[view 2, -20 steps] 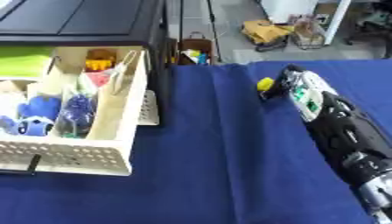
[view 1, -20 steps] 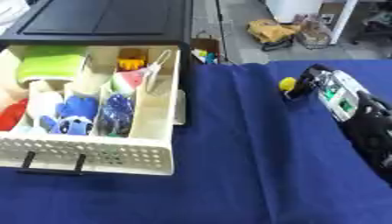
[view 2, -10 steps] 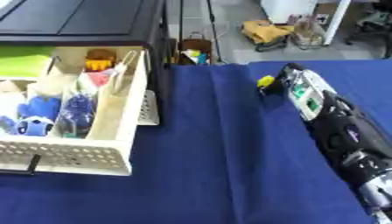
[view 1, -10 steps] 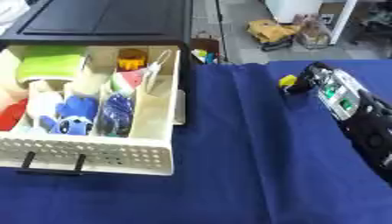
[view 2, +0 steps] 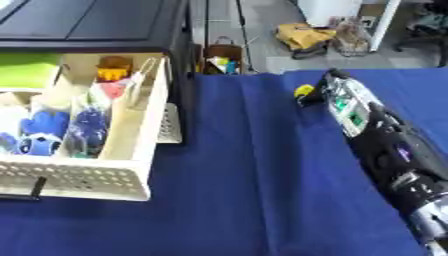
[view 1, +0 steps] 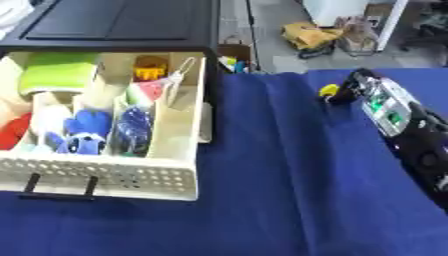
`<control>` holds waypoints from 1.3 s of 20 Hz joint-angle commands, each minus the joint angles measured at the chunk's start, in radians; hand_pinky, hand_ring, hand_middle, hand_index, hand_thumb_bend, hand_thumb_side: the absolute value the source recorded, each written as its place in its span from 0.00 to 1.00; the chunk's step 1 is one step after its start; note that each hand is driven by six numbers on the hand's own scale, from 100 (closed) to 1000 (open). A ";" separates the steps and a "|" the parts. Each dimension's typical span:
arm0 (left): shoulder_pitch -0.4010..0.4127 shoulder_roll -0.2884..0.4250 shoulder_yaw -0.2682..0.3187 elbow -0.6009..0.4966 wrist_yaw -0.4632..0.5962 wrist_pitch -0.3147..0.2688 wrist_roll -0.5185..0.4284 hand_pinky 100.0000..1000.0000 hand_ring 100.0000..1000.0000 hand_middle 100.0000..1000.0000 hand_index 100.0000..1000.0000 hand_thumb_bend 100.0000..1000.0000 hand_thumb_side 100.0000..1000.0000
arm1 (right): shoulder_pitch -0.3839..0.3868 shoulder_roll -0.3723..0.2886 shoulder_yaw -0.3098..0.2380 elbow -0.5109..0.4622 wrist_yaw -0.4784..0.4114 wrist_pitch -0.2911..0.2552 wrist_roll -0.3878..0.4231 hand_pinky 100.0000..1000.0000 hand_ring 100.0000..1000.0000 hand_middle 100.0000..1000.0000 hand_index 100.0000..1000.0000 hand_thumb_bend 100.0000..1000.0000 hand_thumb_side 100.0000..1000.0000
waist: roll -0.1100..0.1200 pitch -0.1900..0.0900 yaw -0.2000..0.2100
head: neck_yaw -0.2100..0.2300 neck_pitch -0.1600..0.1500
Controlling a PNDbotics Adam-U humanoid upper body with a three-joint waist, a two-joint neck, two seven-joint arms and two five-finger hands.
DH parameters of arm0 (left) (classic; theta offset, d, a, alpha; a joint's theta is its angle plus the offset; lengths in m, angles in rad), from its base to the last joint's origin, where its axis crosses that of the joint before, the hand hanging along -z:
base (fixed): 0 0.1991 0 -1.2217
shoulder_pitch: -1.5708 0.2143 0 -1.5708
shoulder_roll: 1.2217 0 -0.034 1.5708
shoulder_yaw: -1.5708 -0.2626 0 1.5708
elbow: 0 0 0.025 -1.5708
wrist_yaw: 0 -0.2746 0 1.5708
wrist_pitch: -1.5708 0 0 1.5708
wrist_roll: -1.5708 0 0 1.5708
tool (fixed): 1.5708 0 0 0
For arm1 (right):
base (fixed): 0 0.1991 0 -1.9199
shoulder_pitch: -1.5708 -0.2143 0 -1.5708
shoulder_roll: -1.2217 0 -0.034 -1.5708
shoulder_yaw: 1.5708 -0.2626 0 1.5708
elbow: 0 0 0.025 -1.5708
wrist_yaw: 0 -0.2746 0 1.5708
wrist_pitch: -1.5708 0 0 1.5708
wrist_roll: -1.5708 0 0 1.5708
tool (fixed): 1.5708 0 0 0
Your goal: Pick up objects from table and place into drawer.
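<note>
Little has shifted over the last second: the right hand, at the end of a black arm with silver and green parts reaching in from the right, remains at the far side of the table beside a small yellow rounded object, and the object lies where it did. Whether the fingers are closed on the object or only touching it cannot be told. The object sits on the dark blue cloth covering the table, well apart from the cream plastic drawer with a perforated front, which stands pulled open from a black cabinet at the left. Its compartments hold a lime green item, blue items and an orange-yellow piece.
</note>
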 commanded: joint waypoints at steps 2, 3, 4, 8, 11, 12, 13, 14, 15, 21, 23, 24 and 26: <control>-0.008 0.016 0.005 -0.012 0.005 -0.051 0.046 0.21 0.42 0.47 0.66 0.24 0.99 | -0.015 -0.020 -0.003 -0.014 -0.012 0.007 -0.021 0.68 0.79 0.30 0.57 0.14 0.23 | 0.002 -0.023 0.002 | 0.002 -0.014; -0.008 0.016 0.005 -0.012 0.006 -0.051 0.046 0.21 0.42 0.47 0.66 0.24 0.99 | -0.015 -0.020 -0.003 -0.012 -0.013 0.009 -0.024 0.68 0.79 0.29 0.56 0.12 0.23 | 0.002 -0.022 0.002 | 0.002 -0.014; -0.008 0.015 0.005 -0.012 0.006 -0.051 0.046 0.21 0.42 0.47 0.66 0.24 0.99 | -0.014 -0.020 -0.003 -0.011 -0.014 0.010 -0.028 0.68 0.79 0.29 0.55 0.11 0.22 | 0.002 -0.022 0.002 | 0.002 -0.014; -0.007 0.015 0.004 -0.012 0.007 -0.051 0.044 0.21 0.42 0.47 0.66 0.24 1.00 | -0.014 -0.021 -0.005 -0.009 -0.019 0.015 -0.045 0.66 0.78 0.27 0.53 0.07 0.21 | 0.002 -0.021 0.003 | 0.003 -0.014; -0.006 0.015 0.004 -0.012 0.008 -0.051 0.043 0.21 0.42 0.47 0.66 0.24 1.00 | -0.013 -0.022 -0.005 -0.009 -0.023 0.019 -0.059 0.66 0.77 0.26 0.53 0.03 0.20 | 0.002 -0.021 0.003 | 0.003 -0.015; -0.006 0.015 0.004 -0.012 0.009 -0.051 0.043 0.21 0.42 0.47 0.66 0.24 1.00 | -0.012 -0.022 -0.004 -0.009 -0.025 0.021 -0.063 0.66 0.77 0.26 0.52 0.02 0.20 | 0.002 -0.022 0.003 | 0.003 -0.015; -0.006 0.015 0.004 -0.012 0.009 -0.050 0.043 0.21 0.42 0.47 0.66 0.24 1.00 | -0.012 -0.023 -0.004 -0.010 -0.026 0.022 -0.067 0.66 0.77 0.26 0.52 0.01 0.19 | 0.002 -0.022 0.003 | 0.004 -0.014; -0.006 0.015 0.004 -0.012 0.009 -0.050 0.042 0.21 0.42 0.47 0.66 0.24 1.00 | -0.012 -0.023 -0.004 -0.011 -0.028 0.022 -0.071 0.65 0.77 0.25 0.52 0.00 0.19 | 0.002 -0.022 0.003 | 0.004 -0.014; -0.005 0.015 0.004 -0.012 0.010 -0.050 0.042 0.21 0.42 0.47 0.66 0.24 1.00 | -0.011 -0.024 -0.004 -0.014 -0.029 0.023 -0.075 0.65 0.77 0.25 0.52 0.00 0.18 | 0.002 -0.023 0.003 | 0.004 -0.014; -0.005 0.016 0.005 -0.012 0.011 -0.050 0.040 0.21 0.42 0.47 0.67 0.24 1.00 | -0.007 -0.034 -0.005 -0.043 -0.042 0.025 -0.100 0.65 0.77 0.24 0.50 0.00 0.18 | 0.002 -0.025 0.002 | 0.006 -0.013; -0.005 0.017 0.005 -0.012 0.012 -0.050 0.040 0.21 0.42 0.47 0.67 0.24 1.00 | -0.006 -0.037 -0.003 -0.053 -0.046 0.028 -0.107 0.64 0.76 0.22 0.49 0.00 0.18 | 0.002 -0.025 0.001 | 0.006 -0.013; -0.004 0.017 0.005 -0.012 0.012 -0.050 0.040 0.21 0.42 0.47 0.67 0.24 1.00 | -0.006 -0.039 -0.003 -0.060 -0.048 0.029 -0.111 0.64 0.76 0.22 0.48 0.00 0.17 | 0.002 -0.025 0.000 | 0.007 -0.013; -0.004 0.018 0.005 -0.012 0.012 -0.050 0.040 0.20 0.42 0.47 0.67 0.24 1.00 | -0.003 -0.045 -0.002 -0.076 -0.054 0.032 -0.122 0.64 0.76 0.21 0.47 0.00 0.22 | 0.002 -0.026 0.000 | 0.008 -0.013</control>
